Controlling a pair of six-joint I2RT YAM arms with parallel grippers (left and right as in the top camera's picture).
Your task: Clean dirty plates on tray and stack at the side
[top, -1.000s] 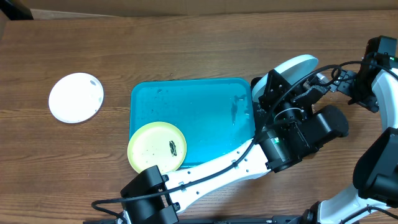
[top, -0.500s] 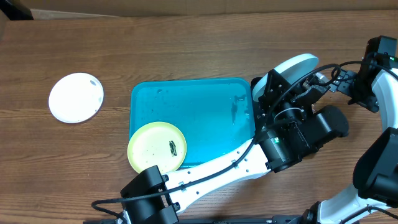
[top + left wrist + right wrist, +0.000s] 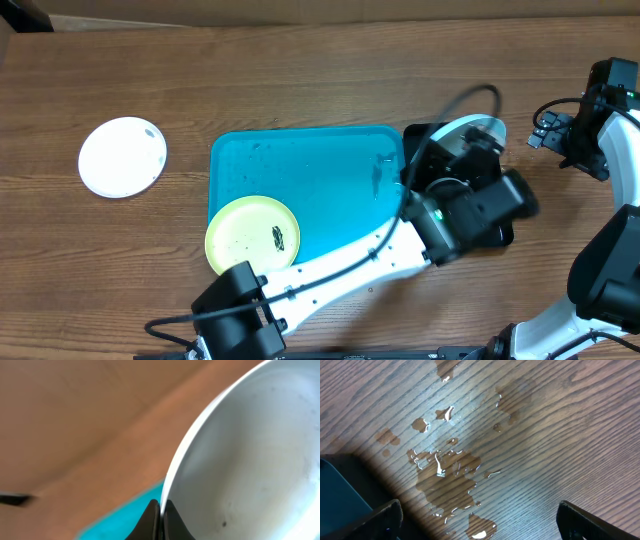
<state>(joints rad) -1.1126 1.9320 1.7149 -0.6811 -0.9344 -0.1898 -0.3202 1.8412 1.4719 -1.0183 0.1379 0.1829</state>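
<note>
Wooden table (image 3: 300, 70), left hand (image 3: 161, 510) clamped on light blue plate (image 3: 250, 450) rim beside tray (image 3: 320, 180), right hand (image 3: 480, 520) apart

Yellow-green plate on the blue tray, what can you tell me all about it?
The yellow-green plate is round, looks like smooth plastic and has a shallow raised rim. It lies flat, face up, in the near left corner of the turquoise tray, its edge poking slightly over the tray's rim. A dark smear dirties its right side, with faint specks elsewhere. Only the tray appears to touch it.
</note>
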